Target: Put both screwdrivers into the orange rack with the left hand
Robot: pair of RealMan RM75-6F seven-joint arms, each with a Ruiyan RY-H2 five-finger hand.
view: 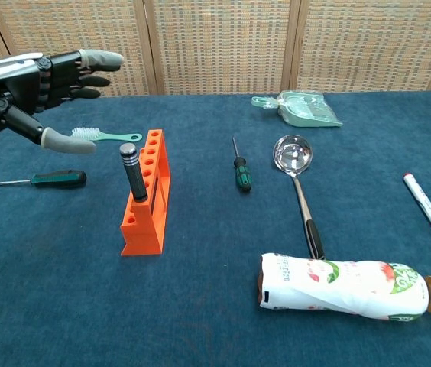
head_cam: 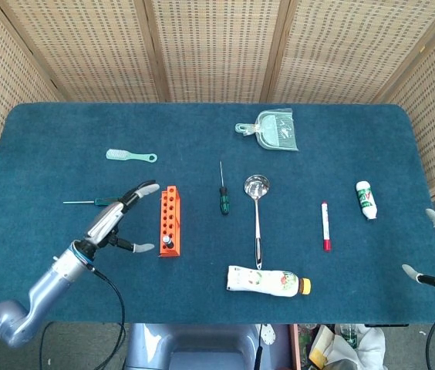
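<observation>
We see a blue cloth-covered table [head_cam: 63, 131] backed by woven wicker screens [head_cam: 210, 46]. Toward its far edge lies a pale green dustpan [head_cam: 273, 130], and toward the far-left a mint brush [head_cam: 130, 156]. Near the centre a metal ladle [head_cam: 257, 212] lies with its bowl away from us. By the near edge a squashed bottle [head_cam: 268, 281] lies on its side. Toward the right edge lie a red marker [head_cam: 325, 225] and a small white bottle [head_cam: 366, 199].

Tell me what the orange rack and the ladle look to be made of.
Orange rack: probably plastic, a uniform matte orange with no shine, its top pierced by a row of round holes. Ladle: bowl looks like polished metal, mirror-bright with reflections; its handle end is dark, possibly plastic.
</observation>
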